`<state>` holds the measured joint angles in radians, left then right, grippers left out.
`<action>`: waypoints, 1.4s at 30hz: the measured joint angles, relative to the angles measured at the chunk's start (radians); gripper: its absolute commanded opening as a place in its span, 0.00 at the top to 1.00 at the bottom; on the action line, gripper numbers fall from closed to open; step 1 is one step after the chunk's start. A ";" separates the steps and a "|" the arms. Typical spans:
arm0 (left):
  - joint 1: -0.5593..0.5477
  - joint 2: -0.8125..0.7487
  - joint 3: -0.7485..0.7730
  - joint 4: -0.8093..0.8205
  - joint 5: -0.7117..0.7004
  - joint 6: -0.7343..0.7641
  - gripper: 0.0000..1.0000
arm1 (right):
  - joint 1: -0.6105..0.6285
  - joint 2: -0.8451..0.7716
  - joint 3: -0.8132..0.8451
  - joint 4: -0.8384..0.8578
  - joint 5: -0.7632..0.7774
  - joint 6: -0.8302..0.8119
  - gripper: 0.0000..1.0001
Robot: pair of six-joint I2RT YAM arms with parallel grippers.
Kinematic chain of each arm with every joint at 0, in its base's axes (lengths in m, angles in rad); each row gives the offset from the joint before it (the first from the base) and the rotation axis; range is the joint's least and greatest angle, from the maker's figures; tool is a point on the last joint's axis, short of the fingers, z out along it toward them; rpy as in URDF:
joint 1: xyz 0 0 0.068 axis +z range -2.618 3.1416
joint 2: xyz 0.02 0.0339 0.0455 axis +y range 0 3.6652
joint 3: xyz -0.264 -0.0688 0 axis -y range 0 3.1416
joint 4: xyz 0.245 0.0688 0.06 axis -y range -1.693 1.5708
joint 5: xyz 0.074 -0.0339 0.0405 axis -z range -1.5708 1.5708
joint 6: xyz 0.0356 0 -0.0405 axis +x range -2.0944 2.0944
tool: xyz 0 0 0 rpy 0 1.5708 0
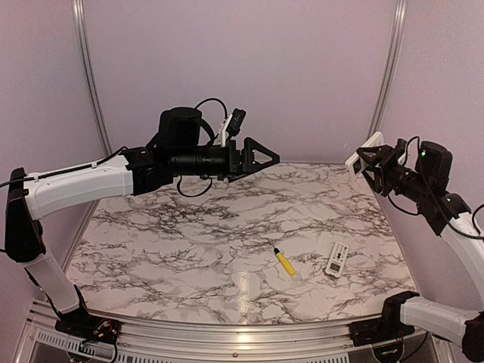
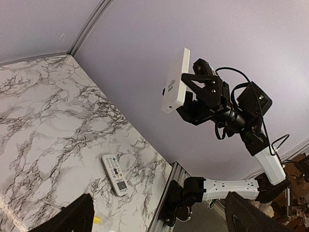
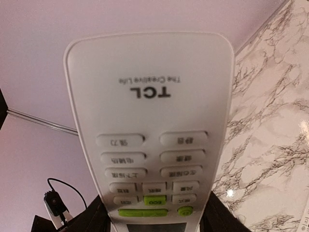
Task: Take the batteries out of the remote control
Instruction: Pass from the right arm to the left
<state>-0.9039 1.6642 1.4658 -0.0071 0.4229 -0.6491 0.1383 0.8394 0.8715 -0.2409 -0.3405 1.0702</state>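
White remote (image 3: 149, 121) is hanging high over the desk's (image 1: 189, 242) right edge, its screen end clenched in the right pincer (image 1: 368, 160). Its long axis is roughly level, logo end pointing to the back, buttons facing the right wrist camera. The left pincer (image 1: 265, 157) is hovering released, holding nothing. A second remote (image 1: 336, 259) is lying flat near a yellow screwdriver (image 1: 284, 262)

Glossy marble-patterned table (image 1: 189, 242), smooth plastic remote (image 3: 149, 96)
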 measured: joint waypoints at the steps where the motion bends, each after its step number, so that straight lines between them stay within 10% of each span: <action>1: 0.000 0.004 0.005 0.032 0.012 -0.021 0.02 | 0.000 0.002 0.001 0.022 -0.003 0.008 0.71; 24: 0.001 0.297 0.224 0.618 0.101 -0.609 0.11 | 0.039 0.047 -0.004 0.536 0.017 0.058 0.72; 42: -0.050 0.171 0.233 0.251 -0.307 0.250 0.14 | 0.319 0.254 0.167 0.370 0.218 0.175 0.74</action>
<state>-0.9539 1.8347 1.6989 0.2440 0.1162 -0.3988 0.4576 1.0935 1.0382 0.1287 -0.1223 1.2453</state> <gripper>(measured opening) 0.867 0.550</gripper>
